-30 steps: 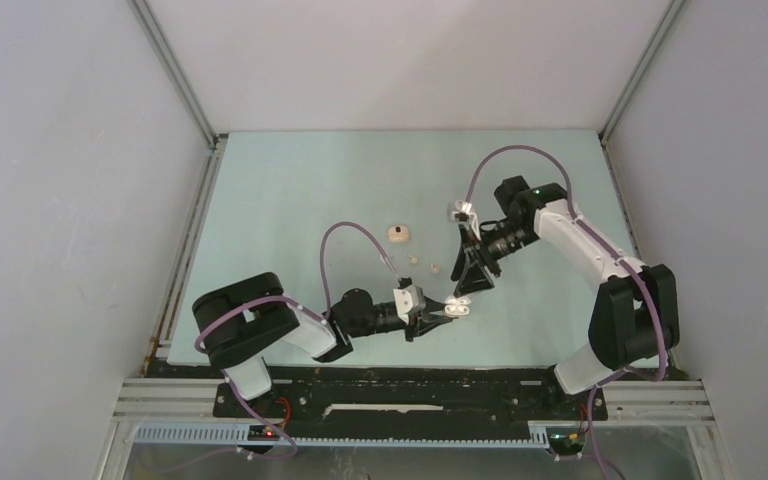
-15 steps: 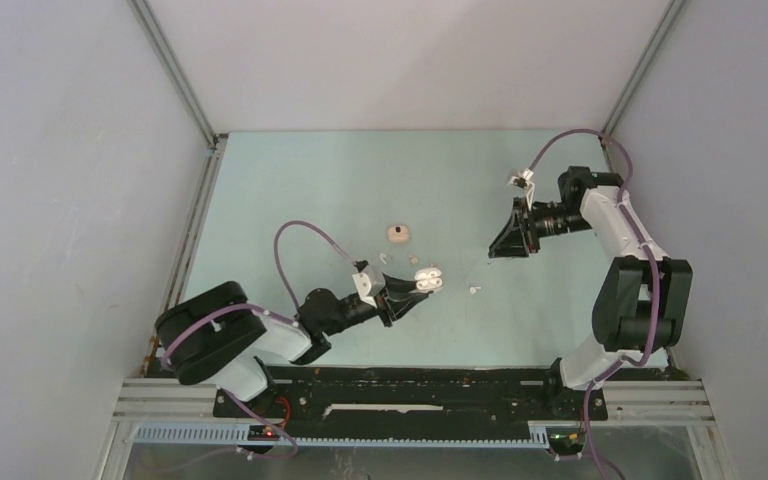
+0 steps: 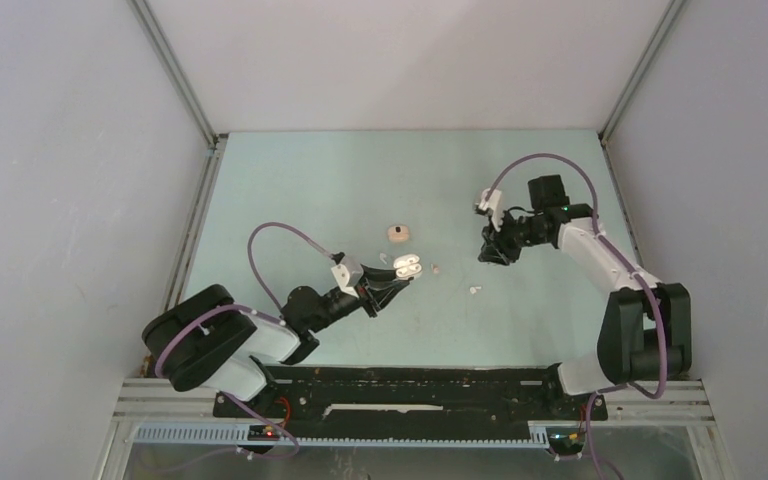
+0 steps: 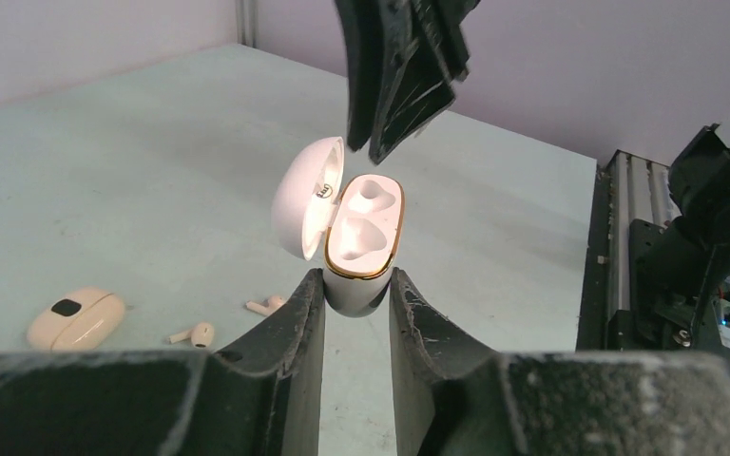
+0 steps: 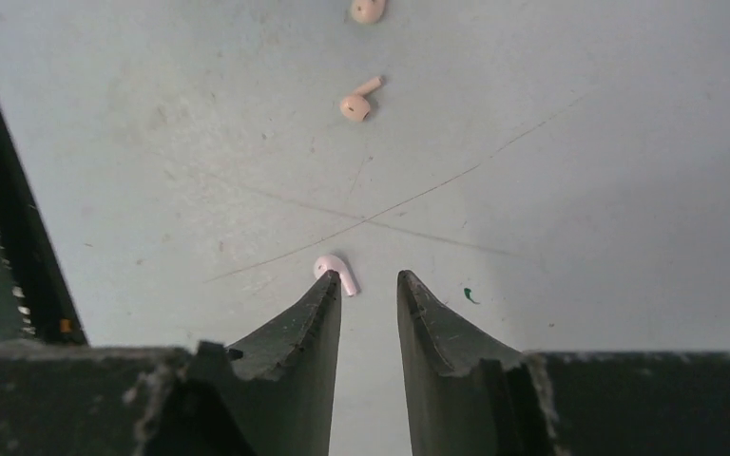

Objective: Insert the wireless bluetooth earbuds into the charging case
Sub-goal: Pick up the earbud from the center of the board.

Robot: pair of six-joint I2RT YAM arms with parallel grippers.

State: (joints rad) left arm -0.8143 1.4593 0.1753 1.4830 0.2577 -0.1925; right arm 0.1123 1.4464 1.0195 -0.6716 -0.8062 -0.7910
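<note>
TOP: your left end effector [image 3: 396,280] grips the open charging case [image 3: 407,268], tan case [image 3: 397,233] at 11 o'clock; 2 cases, 3 earbuds [image 3: 475,290] | LEFT WRIST: 2 wells [image 4: 366,195] empty, 2 earbuds at 8 o'clock | RIGHT WRIST: right end effector [image 5: 369,285] barely parted, empty; white earbud [image 5: 335,271] at its 11 o'clock; open wider, centre it, then pinch.

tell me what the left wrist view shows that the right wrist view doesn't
Only the left wrist view: the left gripper clamped on the open white charging case, both wells empty, and a closed tan case on the table. Only the right wrist view: a pale earbud lying at one fingertip of the right gripper, its jaws slightly apart and holding nothing. Both: the right gripper and the pale table with loose earbuds; whether they are the same buds I cannot tell.
</note>
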